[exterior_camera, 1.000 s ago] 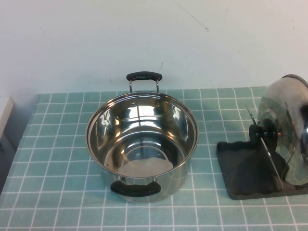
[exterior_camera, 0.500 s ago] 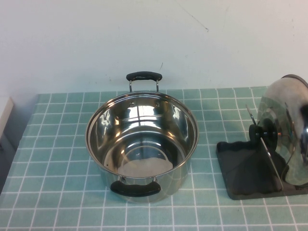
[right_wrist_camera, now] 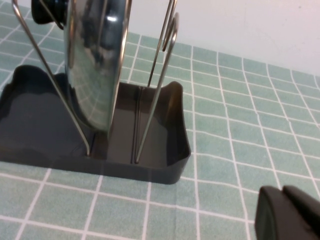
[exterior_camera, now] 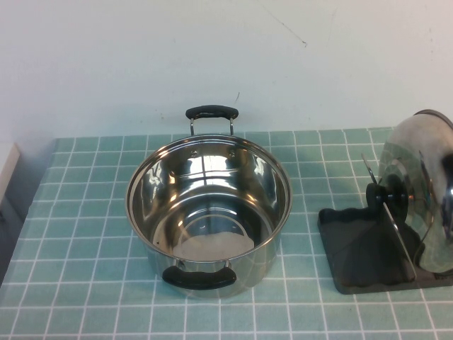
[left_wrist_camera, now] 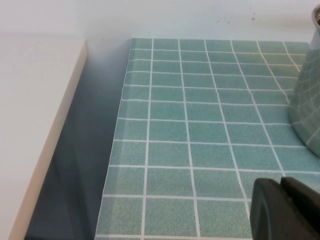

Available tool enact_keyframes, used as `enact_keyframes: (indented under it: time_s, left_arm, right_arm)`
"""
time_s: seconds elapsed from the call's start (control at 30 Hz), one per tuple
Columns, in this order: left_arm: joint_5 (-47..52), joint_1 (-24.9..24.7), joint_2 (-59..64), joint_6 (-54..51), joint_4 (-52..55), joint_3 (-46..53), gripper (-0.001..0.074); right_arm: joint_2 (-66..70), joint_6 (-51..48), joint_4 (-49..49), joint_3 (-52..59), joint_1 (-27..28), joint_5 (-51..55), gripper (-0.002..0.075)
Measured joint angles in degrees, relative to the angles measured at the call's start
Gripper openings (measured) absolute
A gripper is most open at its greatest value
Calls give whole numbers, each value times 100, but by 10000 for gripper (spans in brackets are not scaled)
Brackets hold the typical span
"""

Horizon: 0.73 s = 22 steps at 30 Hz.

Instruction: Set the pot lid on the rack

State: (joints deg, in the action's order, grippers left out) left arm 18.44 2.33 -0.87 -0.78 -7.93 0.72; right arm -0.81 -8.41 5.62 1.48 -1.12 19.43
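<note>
Right wrist view—pot lid [right_wrist_camera: 95, 65] racked [right_wrist_camera: 165, 150], grippers [right_wrist_camera: 287, 212] [left_wrist_camera: 285, 207] apart.

I saw the pot lid [exterior_camera: 417, 191] standing upright in the rack [exterior_camera: 354, 248], right of the pot [exterior_camera: 209, 212]; left gripper [left_wrist_camera: 287, 210] sat left of the pot, right gripper [right_wrist_camera: 290, 215] beside the rack.

Neither arm shows in the high view. Left gripper [left_wrist_camera: 287, 210]: only a dark fingertip pair visible at the 5 o'clock corner of the left wrist view, fingers pressed together, hanging low over the surface, holding nothing. Right gripper [right_wrist_camera: 290, 215]: same picture in the right wrist view, dark tips at 5 o'clock, closed against each other, empty, low over the surface.
</note>
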Motion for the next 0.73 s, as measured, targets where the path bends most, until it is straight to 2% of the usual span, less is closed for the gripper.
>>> enact_keyframes:
  time_s: [0.73]
  left_arm:
    - [0,0,0,0,-4,0,-2]
  right_arm:
    - [0,0,0,0,84,0,-3]
